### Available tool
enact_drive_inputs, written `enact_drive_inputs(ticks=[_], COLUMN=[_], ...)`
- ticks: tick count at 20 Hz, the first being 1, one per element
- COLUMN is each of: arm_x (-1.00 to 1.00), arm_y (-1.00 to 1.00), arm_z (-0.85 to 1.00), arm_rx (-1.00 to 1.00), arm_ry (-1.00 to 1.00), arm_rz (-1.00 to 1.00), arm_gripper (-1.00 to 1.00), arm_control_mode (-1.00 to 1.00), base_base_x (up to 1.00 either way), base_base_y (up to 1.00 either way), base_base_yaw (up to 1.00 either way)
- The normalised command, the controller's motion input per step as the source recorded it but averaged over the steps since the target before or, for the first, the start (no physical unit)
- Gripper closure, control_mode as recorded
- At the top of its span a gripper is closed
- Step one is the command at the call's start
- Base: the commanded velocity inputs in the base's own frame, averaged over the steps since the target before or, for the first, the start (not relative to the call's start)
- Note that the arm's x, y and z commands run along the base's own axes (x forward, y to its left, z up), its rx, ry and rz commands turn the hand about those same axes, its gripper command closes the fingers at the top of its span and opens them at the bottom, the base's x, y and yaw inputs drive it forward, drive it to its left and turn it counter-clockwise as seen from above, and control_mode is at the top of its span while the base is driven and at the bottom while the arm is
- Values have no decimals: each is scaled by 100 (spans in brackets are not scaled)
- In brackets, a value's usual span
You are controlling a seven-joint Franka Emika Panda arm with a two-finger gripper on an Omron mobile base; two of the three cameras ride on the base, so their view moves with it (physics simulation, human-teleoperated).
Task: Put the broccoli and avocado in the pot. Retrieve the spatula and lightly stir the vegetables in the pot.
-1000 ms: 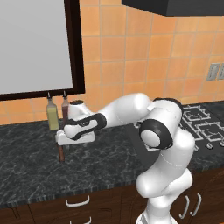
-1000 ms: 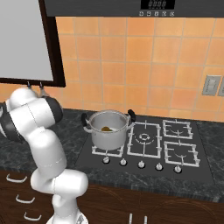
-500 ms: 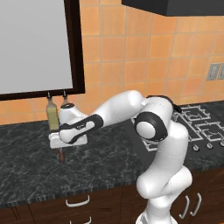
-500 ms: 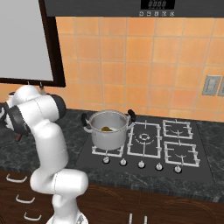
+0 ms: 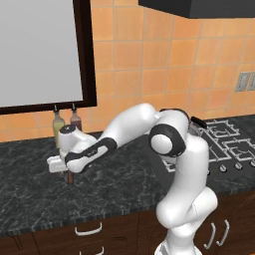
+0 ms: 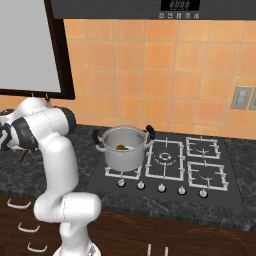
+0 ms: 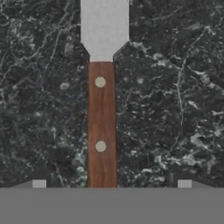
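Reaching far out toward nine o'clock over the dark marbled table (image 5: pixel 30 199), I hold my pincer (image 5: pixel 59 164) low above its surface, just in front of the two bottles (image 5: pixel 67 124) that stand against the wall under the black-framed window (image 5: pixel 40 50). Orange tiles cover the wall behind, and a dark hood hangs at twelve o'clock above the hob (image 6: pixel 170 165).

The pot (image 6: pixel 122 147) sits on the hob's near burner at nine o'clock of the grates, its two black handles at nine and three, well apart from my pincer. Inside it, the avocado (image 6: pixel 121 147) shows as a small orange-brown lump low against the wall; anything else in there I cannot make out.

The spatula (image 7: pixel 102 100) lies flat on the table right under my hand. In the hand view its red-brown handle, with two pale rivets, runs from six o'clock up to the pale grey head at twelve. My fingertips (image 7: pixel 39 183) stand spread wide, one at seven and one at five o'clock, with the handle between them and neither touching it. In the left base view a dark red-brown stub (image 5: pixel 70 177) shows just below my hand, touching the table.
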Motion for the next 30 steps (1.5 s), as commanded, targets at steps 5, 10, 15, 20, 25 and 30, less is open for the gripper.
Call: enact_drive_inputs(ticks=[5,10,15,20,25,30], arm_x=[6,0,2,5,0,0], arm_y=[10,1,0,3,1,0], arm_z=[-19,-6,-25,-38,-24,-2], arm_rx=[0,0,0,0,0,0], arm_ry=[-2,3,2,0,1,0], arm_rz=[0,0,0,0,0,0], arm_gripper=[-100,-100,-100,-100,100,100], arm_control_mode=[-100,-100,-100,-100,-100,-100], base_base_x=[0,0,0,0,0,0], base_base_y=[0,0,0,0,0,0], base_base_yaw=[0,0,0,0,0,0])
